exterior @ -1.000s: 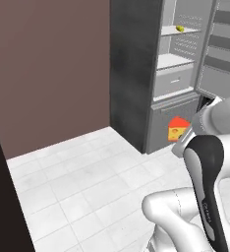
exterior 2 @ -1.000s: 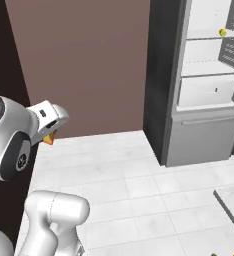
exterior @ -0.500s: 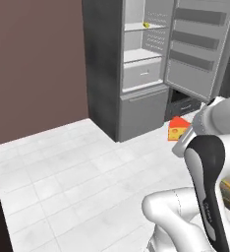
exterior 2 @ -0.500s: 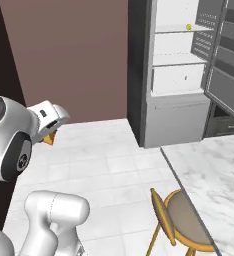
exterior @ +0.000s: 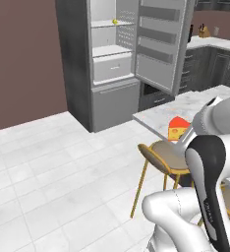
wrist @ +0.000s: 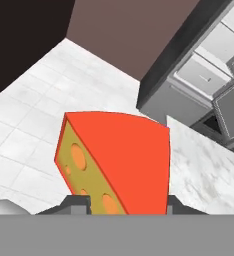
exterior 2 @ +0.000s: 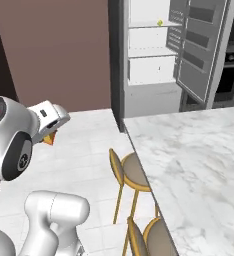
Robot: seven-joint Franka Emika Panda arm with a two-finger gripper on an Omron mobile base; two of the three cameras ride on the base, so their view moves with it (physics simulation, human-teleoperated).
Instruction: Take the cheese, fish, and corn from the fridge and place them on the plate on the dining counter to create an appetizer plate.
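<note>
My gripper [wrist: 126, 202] is shut on the cheese [wrist: 119, 160], an orange-yellow wedge with holes and a red rind, held in front of the arm. From the base views the cheese [exterior: 178, 128] hangs over the floor, left of the dining counter [exterior: 186, 106], and a sliver of the cheese [exterior 2: 50, 139] peeks from under the hand. The fridge [exterior: 112, 64] stands open behind, its ribbed door swung right. The corn [exterior: 115, 21] is a small yellow thing on an upper shelf, and the corn [exterior 2: 160, 22] shows there from the right too. The fish and the plate are out of view.
Yellow-framed round stools [exterior: 163, 152] stand along the dining counter [exterior 2: 199, 160] edge, with a second stool [exterior 2: 154, 235] nearer. White tiled floor [exterior: 48, 172] lies open to the left. A brown wall [exterior 2: 64, 50] sits left of the fridge [exterior 2: 154, 60]. Dark cabinets [exterior: 210, 59] line the back right.
The whole scene has swung leftward as the base moved: the fridge slid left, and the marble counter and stools came into view. The cheese stays in the gripper.
</note>
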